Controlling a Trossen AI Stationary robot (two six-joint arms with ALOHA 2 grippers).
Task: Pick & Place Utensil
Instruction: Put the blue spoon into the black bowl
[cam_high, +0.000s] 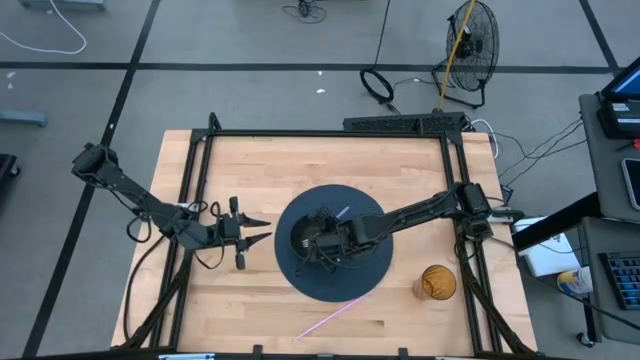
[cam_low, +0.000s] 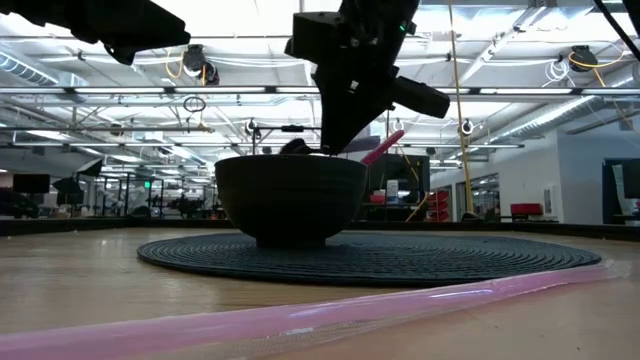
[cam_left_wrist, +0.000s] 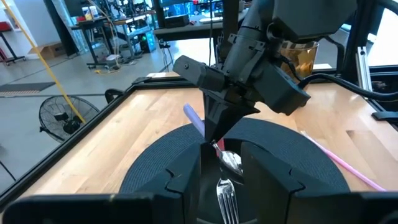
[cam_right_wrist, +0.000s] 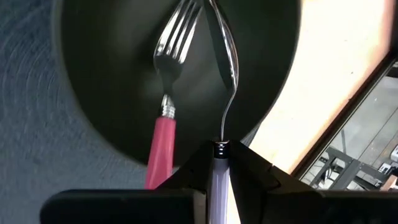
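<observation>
The right gripper pinches the spoon by its lilac handle, its tip down in the bowl beside the fork. Lower it gently before letting go — avoid knocking the fork. The left gripper waits spread beside the mat.

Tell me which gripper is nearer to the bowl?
Right. The right gripper is above the bowl, shut on a spoon. The left gripper is open beside the mat, apart from the bowl.
</observation>
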